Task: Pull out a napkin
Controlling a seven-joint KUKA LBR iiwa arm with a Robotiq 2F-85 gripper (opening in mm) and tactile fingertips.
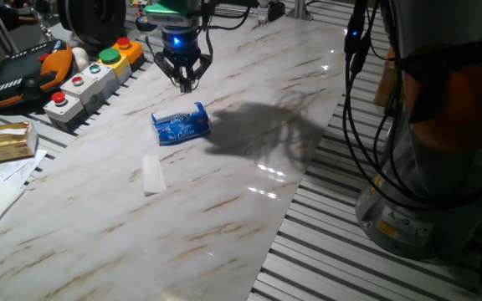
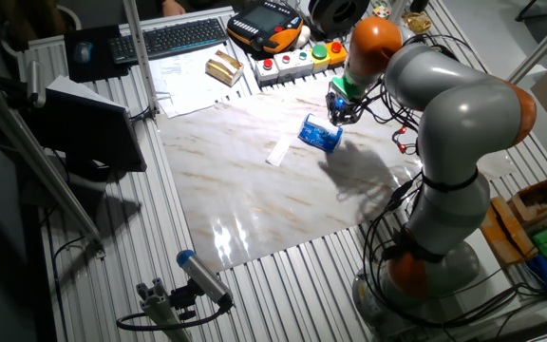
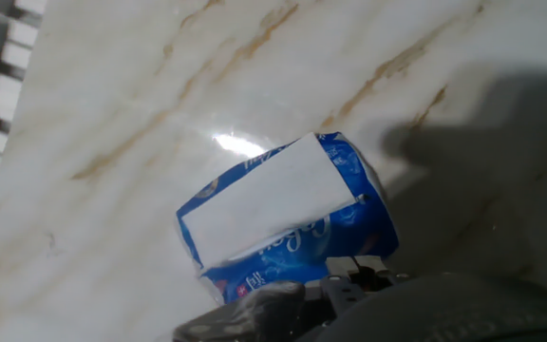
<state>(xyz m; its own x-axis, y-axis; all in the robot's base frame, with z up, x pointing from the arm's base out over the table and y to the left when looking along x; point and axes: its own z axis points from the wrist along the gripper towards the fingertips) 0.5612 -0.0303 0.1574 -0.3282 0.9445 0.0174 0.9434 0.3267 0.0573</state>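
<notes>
The blue plastic tissue packet (image 1: 181, 124) lies on the marble table (image 1: 224, 209), also seen in the other fixed view (image 2: 319, 135). In the hand view the packet (image 3: 349, 204) fills the middle, with a white rectangular patch (image 3: 264, 198) across its top. My gripper (image 1: 185, 81) hangs just behind and above the packet, fingers together and holding nothing I can see; it also shows in the other fixed view (image 2: 340, 116). A small narrow folded white strip (image 1: 152, 175) lies in front of the packet. No loose napkin sheet shows on the marble.
A row of button boxes (image 1: 90, 79) and a teach pendant (image 1: 19, 77) stand along the table's left edge. A small tan box (image 1: 7, 140) and papers lie beyond it. The robot's base (image 1: 425, 167) and cables stand at the right, on slatted metal.
</notes>
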